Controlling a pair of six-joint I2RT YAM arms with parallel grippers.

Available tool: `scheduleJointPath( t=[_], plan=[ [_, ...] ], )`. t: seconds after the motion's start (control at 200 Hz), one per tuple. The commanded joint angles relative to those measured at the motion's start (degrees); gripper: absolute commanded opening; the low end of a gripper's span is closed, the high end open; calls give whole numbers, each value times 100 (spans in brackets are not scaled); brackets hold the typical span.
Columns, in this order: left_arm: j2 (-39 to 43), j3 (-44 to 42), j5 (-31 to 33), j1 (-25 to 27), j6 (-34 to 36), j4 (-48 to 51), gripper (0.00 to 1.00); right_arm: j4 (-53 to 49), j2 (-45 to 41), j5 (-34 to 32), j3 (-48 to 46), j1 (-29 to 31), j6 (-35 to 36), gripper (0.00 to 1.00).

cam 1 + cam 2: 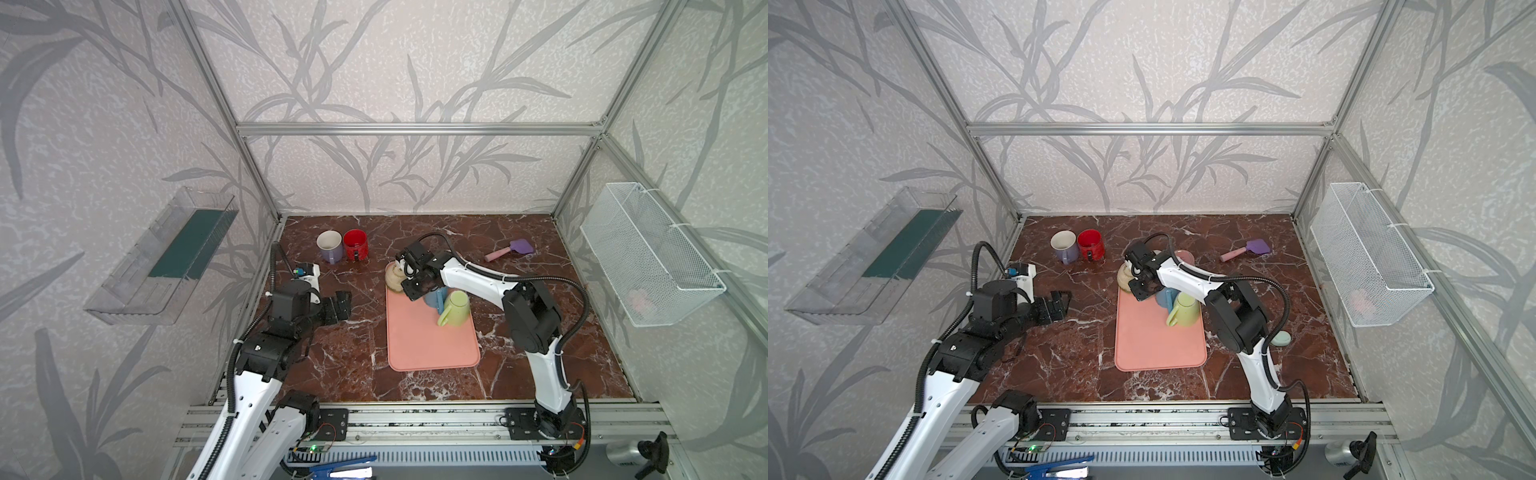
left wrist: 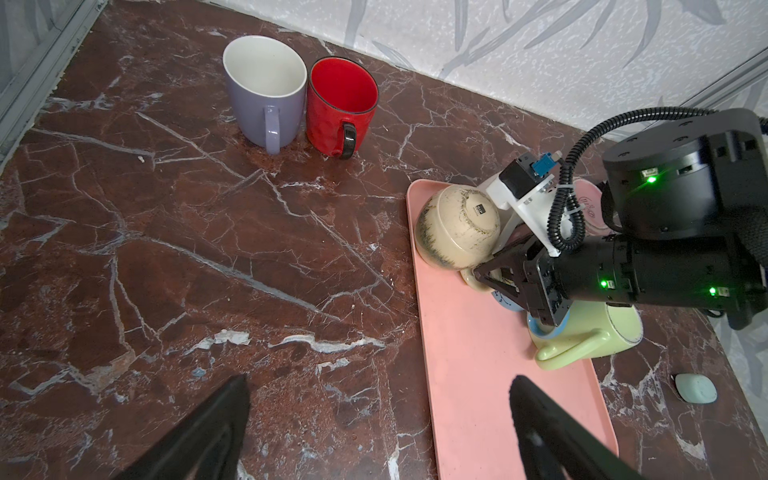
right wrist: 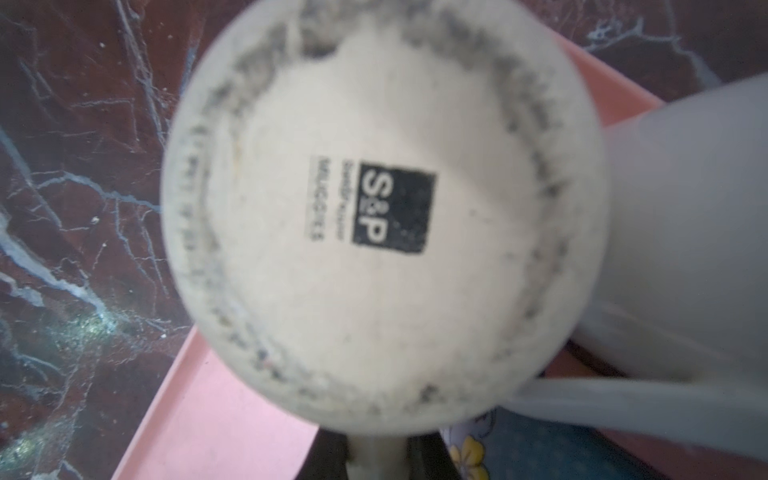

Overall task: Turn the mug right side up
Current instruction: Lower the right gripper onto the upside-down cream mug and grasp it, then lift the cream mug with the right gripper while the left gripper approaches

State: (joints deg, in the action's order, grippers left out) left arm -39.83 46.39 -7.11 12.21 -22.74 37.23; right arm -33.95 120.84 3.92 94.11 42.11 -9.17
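Pinching inverted mug handle at tray corner, right end effector; left end effector spread over open marble.

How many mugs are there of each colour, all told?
Lavender ceramic mug: 1
Red ceramic mug: 1
Cream speckled mug, upside down: 1
Light green mug: 1
Blue mug, mostly hidden: 1
Pink mug, mostly hidden: 1
Total: 6
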Motion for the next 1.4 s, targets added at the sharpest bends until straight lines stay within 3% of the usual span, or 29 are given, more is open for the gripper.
scheduleJointPath(
  t=[0.0,0.38,0.76,1.4],
  plan=[
    [19,-28,-44,-51,-11,-76,95,47,-318,557,-97,-45,-138,0],
    [-39,-34,-53,-69,-11,-93,95,223,-700,1364,-176,-137,-454,0],
    [-137,-35,-87,-74,-28,-105,94,1101,-1160,2433,-1007,-620,-1167,0],
    [-209,-27,-135,-78,-96,-213,92,2121,-1989,3389,-1582,-908,-1843,0]
  ],
)
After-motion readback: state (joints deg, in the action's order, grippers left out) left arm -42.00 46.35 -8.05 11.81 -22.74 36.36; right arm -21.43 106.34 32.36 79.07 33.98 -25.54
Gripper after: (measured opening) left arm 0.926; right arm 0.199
